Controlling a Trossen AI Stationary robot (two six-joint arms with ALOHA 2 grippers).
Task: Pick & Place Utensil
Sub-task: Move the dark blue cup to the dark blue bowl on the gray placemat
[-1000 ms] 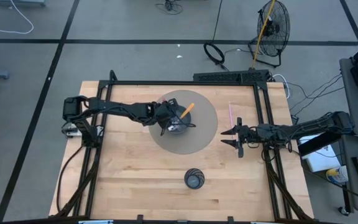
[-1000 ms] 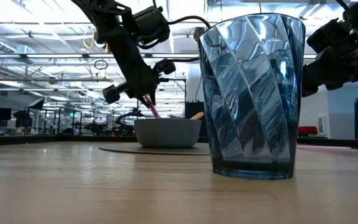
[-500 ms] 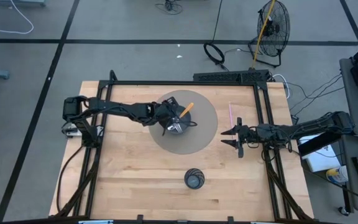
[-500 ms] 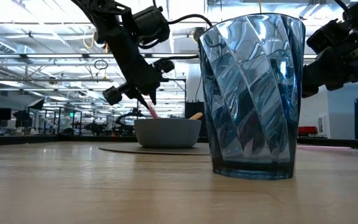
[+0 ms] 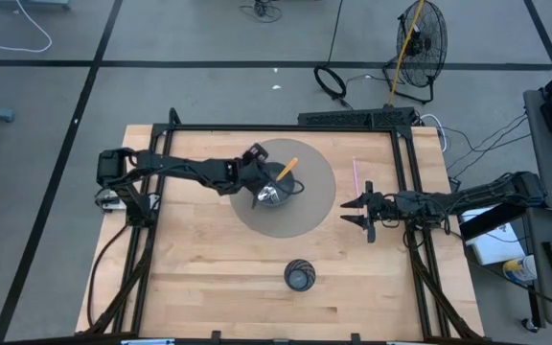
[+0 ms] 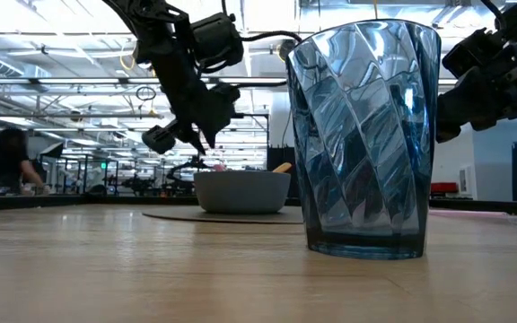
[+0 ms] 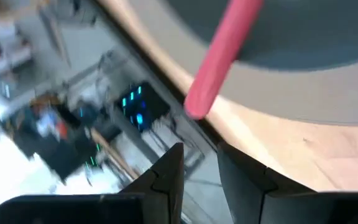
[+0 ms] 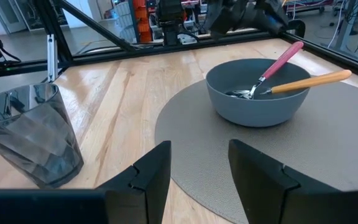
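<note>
The left pincer [image 5: 253, 157] hangs just off the bowl [image 5: 274, 193] at about its 10 o'clock in the high view, above the round mat [image 5: 310, 206]. Its two fingers [image 7: 166, 177] stand a little apart with nothing between them, so it reads as released. The pink utensil [image 8: 281, 60] lies with its head in the bowl and its handle leaning over the rim, free of the pincer; a second utensil with an orange handle [image 8: 309, 81] rests beside it in the same bowl.

I judge the placing step as done and the retreat as the step in hand. The next move calls for the left arm to lift clear without brushing the pink handle, which pokes up close to the fingers. Then, if more is to be moved, a pink stick [image 5: 355, 174] lies on the desk [image 5: 199, 278] at the mat's 2 o'clock.

The right pincer [image 5: 365, 212] waits at the bowl's 3 o'clock, off the mat, its fingers spread.

The right wrist view alone shows both utensils seated in the bowl and the glass [image 8: 30, 134] standing clear of the mat. The low view shows the left pincer [image 6: 179, 136] raised above the bowl [image 6: 242, 191] rim, with the glass [image 6: 366, 139] large in front. The high view gives the layout, with the glass [image 5: 299, 276] at the bowl's 6 o'clock. The left wrist view shows the pink handle [image 7: 222, 53] close up, untouched.
</note>
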